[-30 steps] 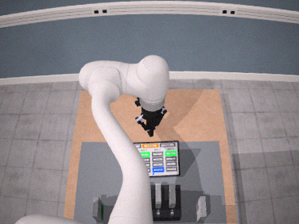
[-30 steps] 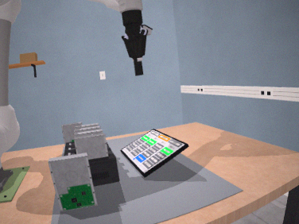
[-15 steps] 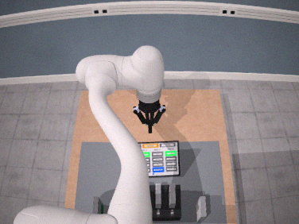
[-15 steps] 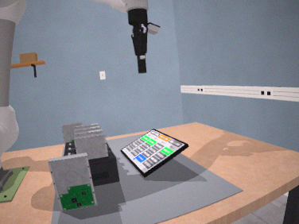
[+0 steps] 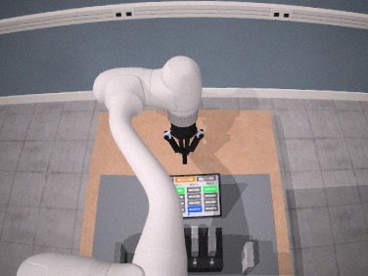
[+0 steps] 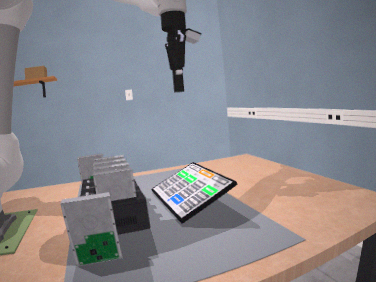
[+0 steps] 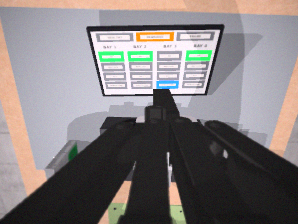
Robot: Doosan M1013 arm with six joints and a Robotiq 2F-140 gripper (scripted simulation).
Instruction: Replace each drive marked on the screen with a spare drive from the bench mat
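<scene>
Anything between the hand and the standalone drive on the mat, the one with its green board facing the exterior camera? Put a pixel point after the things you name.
Nothing visible. From above, the screen (image 5: 202,198) (image 6: 194,190) (image 7: 150,61) lies under the direct line from hand (image 5: 184,161) (image 6: 179,90) (image 7: 161,102) to drive (image 5: 249,256) (image 6: 90,217), but the hand is well above it.

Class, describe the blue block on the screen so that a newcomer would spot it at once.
On the bench lies a grey mat, and on it stands a tilted, black-framed screen. Look down its Bay 3 column to the bottom row for the blue block. Its neighbours left and right are grey; no other block is blue.
</scene>
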